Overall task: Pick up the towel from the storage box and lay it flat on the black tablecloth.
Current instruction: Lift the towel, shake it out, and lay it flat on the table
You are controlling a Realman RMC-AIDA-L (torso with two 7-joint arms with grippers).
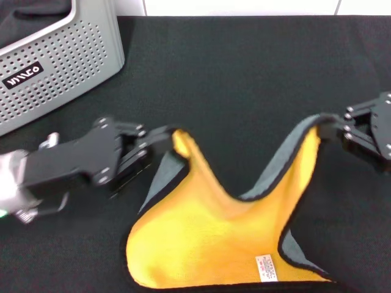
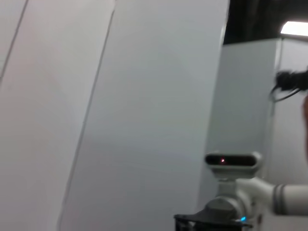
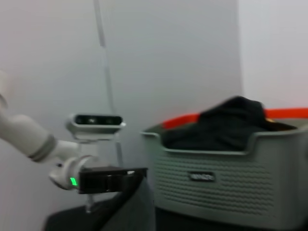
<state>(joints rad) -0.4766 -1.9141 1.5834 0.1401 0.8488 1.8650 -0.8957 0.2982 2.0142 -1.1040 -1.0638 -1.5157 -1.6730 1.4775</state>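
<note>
while each pincer grips a corner, the towel (image 1: 214,238) sags between them.

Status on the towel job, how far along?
Done: towel is out of the storage box. In hand: left gripper and right gripper each pinch a corner, middle sagging onto the black tablecloth. Left: spread it flat, release.

Yellow-orange towel (image 1: 214,238) sags, corners lifted, over black tablecloth (image 1: 244,73); storage box (image 1: 55,67) far-left.
</note>
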